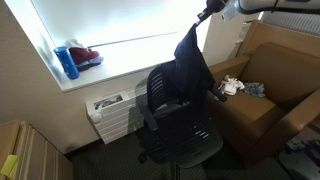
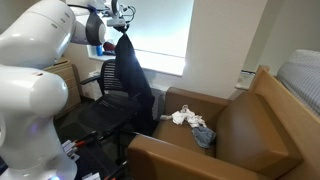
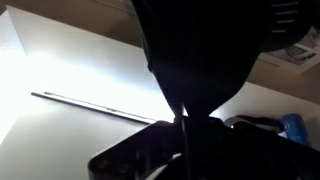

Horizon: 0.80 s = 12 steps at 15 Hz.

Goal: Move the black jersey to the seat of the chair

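Gripper (image 1: 205,14) is raised high and pinched shut on the top of the black jersey (image 1: 192,58), which hangs limp from it in both exterior views. The lower part of the garment falls alongside the ribbed back of the chair (image 1: 160,95), above the seat; I cannot tell whether they touch. In the wrist view the dark cloth (image 3: 195,60) fills the upper middle of the frame. The brown armchair (image 2: 250,135) beside it holds pale crumpled cloths (image 2: 184,117). A blue bottle (image 1: 66,62) stands on the windowsill, any print too small to read.
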Each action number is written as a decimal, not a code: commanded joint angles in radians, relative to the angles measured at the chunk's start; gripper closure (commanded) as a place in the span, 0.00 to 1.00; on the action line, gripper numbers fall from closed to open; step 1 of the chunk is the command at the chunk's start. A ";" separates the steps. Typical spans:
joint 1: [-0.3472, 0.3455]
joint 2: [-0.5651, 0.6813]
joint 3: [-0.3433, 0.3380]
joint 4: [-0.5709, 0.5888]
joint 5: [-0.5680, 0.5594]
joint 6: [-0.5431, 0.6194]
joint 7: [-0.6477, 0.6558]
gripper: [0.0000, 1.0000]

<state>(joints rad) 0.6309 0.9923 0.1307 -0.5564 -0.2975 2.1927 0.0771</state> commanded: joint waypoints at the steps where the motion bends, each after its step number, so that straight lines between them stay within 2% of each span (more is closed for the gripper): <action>1: 0.075 -0.095 -0.026 0.014 -0.044 -0.041 0.076 1.00; 3: 0.123 -0.131 -0.034 0.034 -0.067 -0.053 0.119 1.00; 4: 0.174 -0.085 -0.085 0.164 -0.030 -0.112 0.110 1.00; 8: 0.300 -0.118 -0.160 0.274 -0.036 -0.215 0.185 1.00; 9: 0.331 -0.181 -0.186 0.211 -0.036 -0.244 0.247 1.00; 12: 0.422 -0.249 -0.237 0.226 -0.042 -0.375 0.391 1.00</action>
<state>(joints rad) 0.9845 0.8263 -0.0525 -0.3300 -0.3395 1.9159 0.3634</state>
